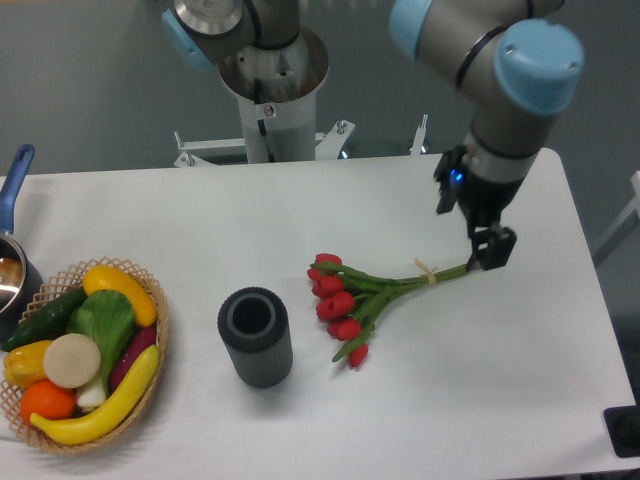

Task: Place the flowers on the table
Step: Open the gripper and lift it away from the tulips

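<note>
The flowers [345, 300], a bunch of red tulips with green stems tied with tan string [427, 270], lie on the white table [300, 210] right of centre, heads pointing left and stems pointing right. My gripper [490, 252] points down at the right end of the stems. Its dark fingers [495, 245] hang open well above the stem tips. The tulip heads rest on the table top.
A dark grey ribbed cylinder vase [255, 336] stands upright left of the tulips. A wicker basket [150, 300] of colourful vegetables sits at the front left. A pot with a blue handle [12, 250] is at the left edge. The robot base [272, 80] stands behind the table.
</note>
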You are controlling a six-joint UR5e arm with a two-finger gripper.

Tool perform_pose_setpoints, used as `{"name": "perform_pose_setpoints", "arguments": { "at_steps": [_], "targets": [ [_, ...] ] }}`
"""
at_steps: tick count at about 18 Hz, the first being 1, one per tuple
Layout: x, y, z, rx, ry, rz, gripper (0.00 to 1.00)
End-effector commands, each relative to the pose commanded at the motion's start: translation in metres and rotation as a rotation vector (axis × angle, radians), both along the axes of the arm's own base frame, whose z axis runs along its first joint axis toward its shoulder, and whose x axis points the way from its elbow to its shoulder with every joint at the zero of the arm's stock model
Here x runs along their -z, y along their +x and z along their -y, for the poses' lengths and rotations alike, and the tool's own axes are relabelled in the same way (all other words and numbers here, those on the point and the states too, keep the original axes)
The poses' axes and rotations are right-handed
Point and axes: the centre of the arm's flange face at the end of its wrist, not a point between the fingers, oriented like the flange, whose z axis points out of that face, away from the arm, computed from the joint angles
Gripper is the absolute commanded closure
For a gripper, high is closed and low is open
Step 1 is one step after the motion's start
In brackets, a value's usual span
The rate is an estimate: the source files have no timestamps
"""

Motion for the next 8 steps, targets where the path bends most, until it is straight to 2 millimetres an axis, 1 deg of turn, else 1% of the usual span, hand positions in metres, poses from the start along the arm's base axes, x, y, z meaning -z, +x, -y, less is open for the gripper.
{"name": "perform_pose_setpoints", "arguments": {
  "at_steps": [1, 2, 4, 8],
  "targets": [
    [-0.003, -0.001, 0.006, 0.012, 0.003, -0.002, 0.00],
    [-0.004, -0.001, 0.008, 0.027, 0.009, 0.000, 0.00],
    [-0.003, -0.006, 0.017, 0.019, 0.026, 0.008, 0.00],
    [-0.003, -0.006, 0.015, 0.015, 0.053, 0.018, 0.00]
  ]
}}
